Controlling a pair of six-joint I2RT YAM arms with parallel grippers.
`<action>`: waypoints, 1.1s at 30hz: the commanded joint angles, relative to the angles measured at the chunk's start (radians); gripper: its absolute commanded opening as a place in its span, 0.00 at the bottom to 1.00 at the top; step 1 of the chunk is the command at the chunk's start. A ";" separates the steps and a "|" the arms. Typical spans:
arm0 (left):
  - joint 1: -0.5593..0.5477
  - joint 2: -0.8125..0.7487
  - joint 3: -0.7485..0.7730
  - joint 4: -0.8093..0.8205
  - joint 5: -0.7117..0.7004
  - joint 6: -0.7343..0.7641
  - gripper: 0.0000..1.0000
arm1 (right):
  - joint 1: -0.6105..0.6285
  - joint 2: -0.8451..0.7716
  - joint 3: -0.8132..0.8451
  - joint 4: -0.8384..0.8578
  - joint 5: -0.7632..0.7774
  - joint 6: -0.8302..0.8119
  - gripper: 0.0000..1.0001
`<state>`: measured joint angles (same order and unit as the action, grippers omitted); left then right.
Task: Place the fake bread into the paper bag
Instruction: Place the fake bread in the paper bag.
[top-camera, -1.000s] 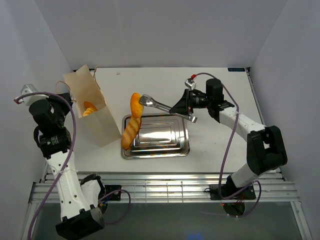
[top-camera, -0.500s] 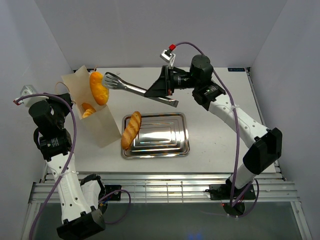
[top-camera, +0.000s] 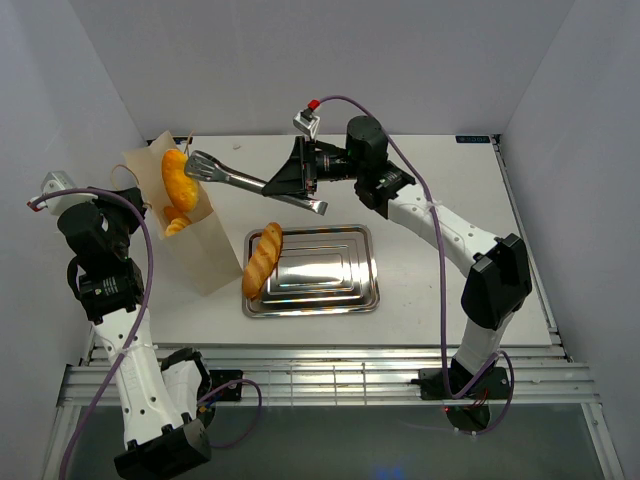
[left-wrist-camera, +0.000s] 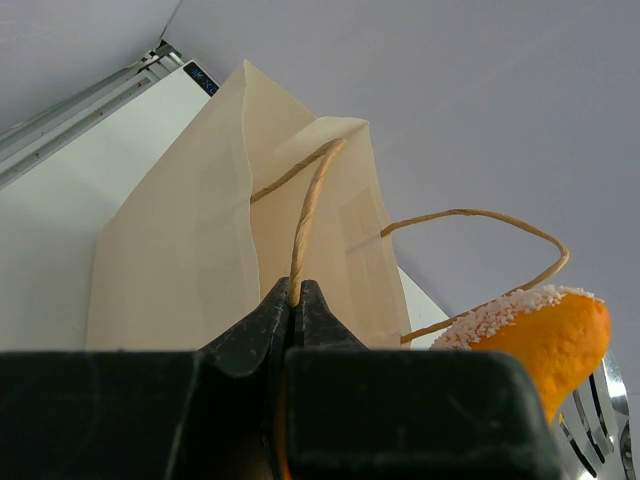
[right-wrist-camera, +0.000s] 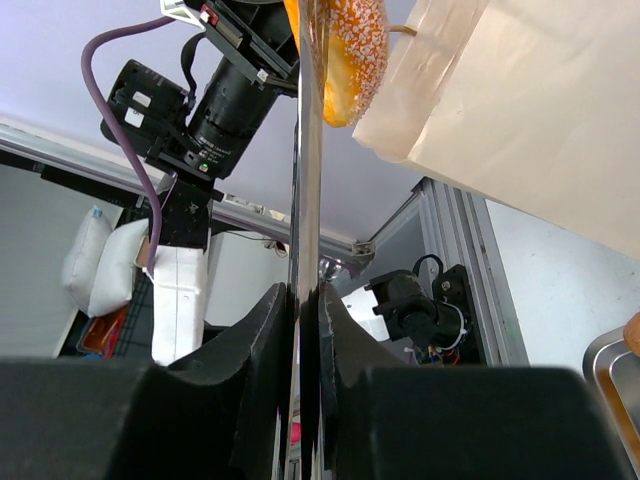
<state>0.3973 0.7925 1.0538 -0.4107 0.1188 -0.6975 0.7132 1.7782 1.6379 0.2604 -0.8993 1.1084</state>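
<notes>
The right arm reaches from its base across the table to 10 o'clock, its right gripper (top-camera: 300, 180) clamped on the handle end of the metal tongs (top-camera: 240, 180). The tongs' tips pinch a sugared roll (top-camera: 175, 175) just above the open mouth of the paper bag (top-camera: 195, 245). The left arm stands upright at 9 o'clock, with the left gripper (left-wrist-camera: 297, 292) clenched on one cord handle (left-wrist-camera: 310, 210).

There are three breads: the roll in the tongs, an orange piece (top-camera: 178, 220) inside the bag, and a baguette (top-camera: 263, 258) lying on the left rim of the single steel tray (top-camera: 330, 275). The tray sits at 4 o'clock from the bag.
</notes>
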 joint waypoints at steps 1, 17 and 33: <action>0.000 -0.016 0.031 -0.004 0.015 -0.004 0.00 | 0.019 0.001 0.013 0.102 0.010 0.033 0.09; 0.000 -0.018 0.029 -0.005 0.016 -0.007 0.00 | 0.042 0.029 -0.039 0.194 0.011 0.128 0.32; 0.000 -0.016 0.026 -0.002 0.015 -0.007 0.00 | 0.043 0.050 -0.038 0.240 0.010 0.176 0.39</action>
<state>0.3973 0.7925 1.0538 -0.4107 0.1200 -0.7002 0.7532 1.8244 1.5887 0.4274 -0.8917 1.2751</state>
